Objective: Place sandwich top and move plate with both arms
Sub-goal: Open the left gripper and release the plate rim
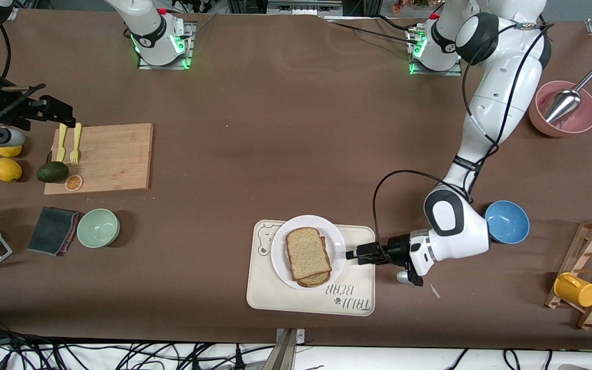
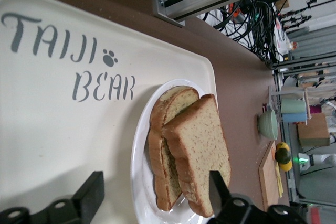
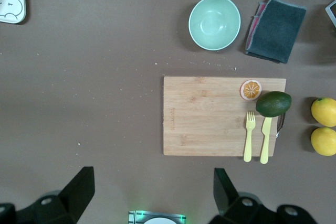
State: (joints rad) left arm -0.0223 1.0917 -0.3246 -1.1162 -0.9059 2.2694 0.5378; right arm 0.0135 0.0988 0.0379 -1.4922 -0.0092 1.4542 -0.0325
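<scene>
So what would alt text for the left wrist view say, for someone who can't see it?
The left gripper, fingers spread open, sits over a cream tray by a white plate. On the plate the sandwich top lies on another bread slice.

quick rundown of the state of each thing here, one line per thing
sandwich top: lying on the lower slice, released
plate: on the tray, loaded
tray: flat on the table
left gripper: open, at the plate's edge, over the tray
right gripper: open, empty, waiting above the cutting board
cutting board: holds fork, knife, orange slice
green bowl: upright, empty
blue bowl: upright, empty
</scene>
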